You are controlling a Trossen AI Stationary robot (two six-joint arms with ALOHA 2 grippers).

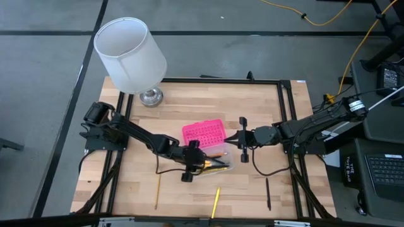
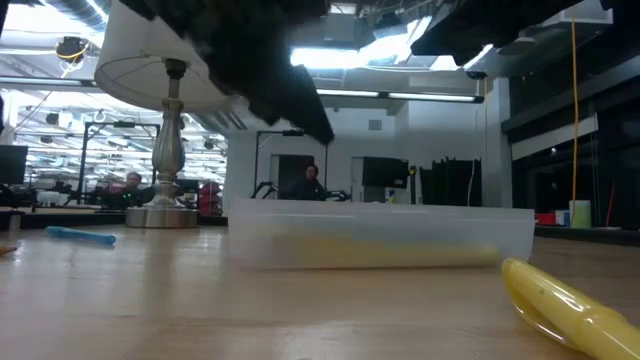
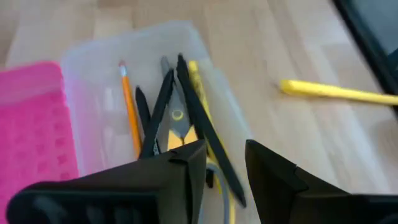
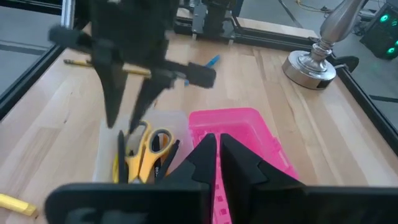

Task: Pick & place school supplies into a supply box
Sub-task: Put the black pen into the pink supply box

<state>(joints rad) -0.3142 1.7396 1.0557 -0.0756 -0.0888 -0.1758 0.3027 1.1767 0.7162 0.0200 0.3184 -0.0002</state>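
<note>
scissors [image 3: 177, 127] in supply box [image 3: 93, 68] under left pincer [image 3: 225, 163]

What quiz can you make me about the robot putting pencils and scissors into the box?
1. True or false: the yellow-handled scissors lie inside the clear plastic box base.
2. Which gripper hovers over that base? A) left gripper B) right gripper
3. Fill in: the dotted plastic lid beside the base is coloured ____.
Key: 1 true; 2 A; 3 pink.
</note>
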